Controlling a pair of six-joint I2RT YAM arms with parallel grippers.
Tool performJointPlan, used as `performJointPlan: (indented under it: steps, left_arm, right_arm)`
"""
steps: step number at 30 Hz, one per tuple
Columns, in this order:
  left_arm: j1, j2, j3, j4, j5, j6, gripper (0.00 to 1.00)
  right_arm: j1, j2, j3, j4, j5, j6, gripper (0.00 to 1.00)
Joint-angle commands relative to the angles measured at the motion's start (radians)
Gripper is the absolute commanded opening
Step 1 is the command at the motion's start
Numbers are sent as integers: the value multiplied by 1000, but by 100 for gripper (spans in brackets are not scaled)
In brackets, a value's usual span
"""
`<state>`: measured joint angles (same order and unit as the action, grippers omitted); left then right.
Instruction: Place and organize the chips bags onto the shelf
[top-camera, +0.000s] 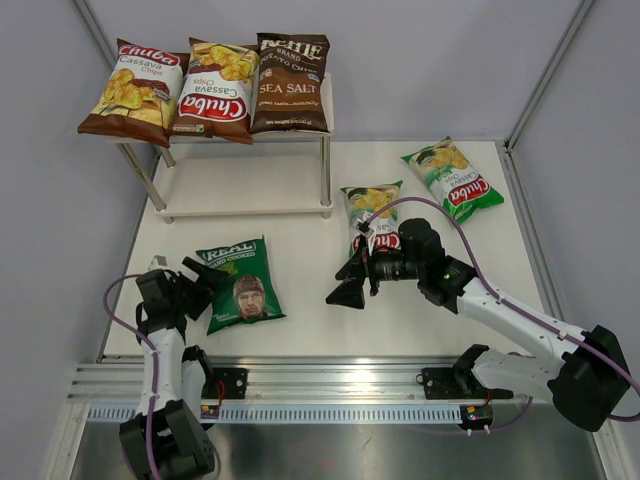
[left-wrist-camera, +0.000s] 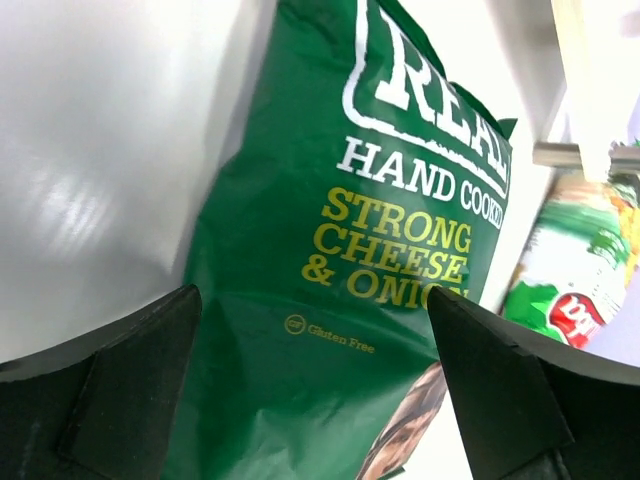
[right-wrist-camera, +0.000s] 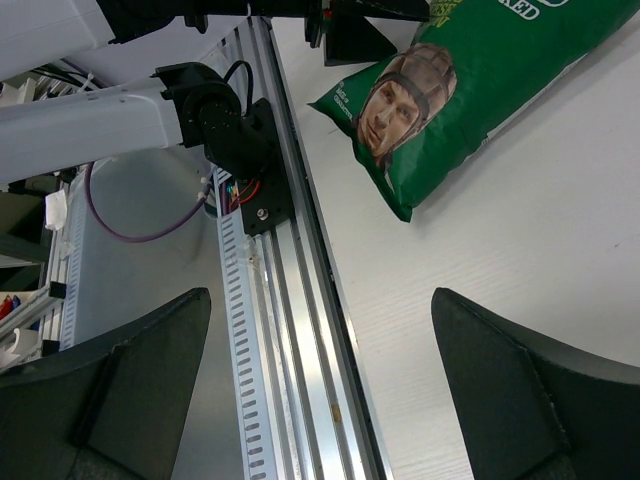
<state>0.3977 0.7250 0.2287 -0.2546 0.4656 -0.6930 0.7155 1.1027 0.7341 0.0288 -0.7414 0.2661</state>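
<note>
Top board of the shelf (top-camera: 240, 190): you have three bags lying flat in a row, edges touching. From the left they are a brown Chuba Cassava bag (top-camera: 133, 90), a second Chuba Cassava bag (top-camera: 215, 92) with its print turned the other way, and the dark Kettle Sea Salt bag (top-camera: 290, 85).

Three bags lie on the white table (top-camera: 420, 320). The dark green REAL bag (top-camera: 238, 283), with a helmeted face printed on it, lies front-left, in front of the shelf. Your left wrist view reads "Hand Cooked, Strong Cheese & Onion" on it. One green Chuba bag (top-camera: 372, 212) lies right of the shelf, its near end hidden under the right arm. The other green Chuba bag (top-camera: 453, 178) lies further right and back, tilted, apart from the first.

Left gripper (left-wrist-camera: 312, 295): jaws spread wide, holding nothing, low at the left edge of the REAL bag, with the bag filling the gap between the fingers in the wrist view. You cannot tell whether either finger touches it.

Right gripper (right-wrist-camera: 320, 295): jaws wide apart, holding nothing. It hangs over bare table between the REAL bag and the nearer green Chuba bag, pointing left, toward the REAL bag's side.
</note>
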Motion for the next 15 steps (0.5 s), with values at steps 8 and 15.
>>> performJointPlan:
  steps: [8,15]
  left_arm:
    - [-5,202,113,191,-78,107,99]
    - [1,506,87,552,120,12,99]
  right_arm:
    - [2,26,25,17,-12,-30,100]
    - [2,11,16,20,-72,-48,99]
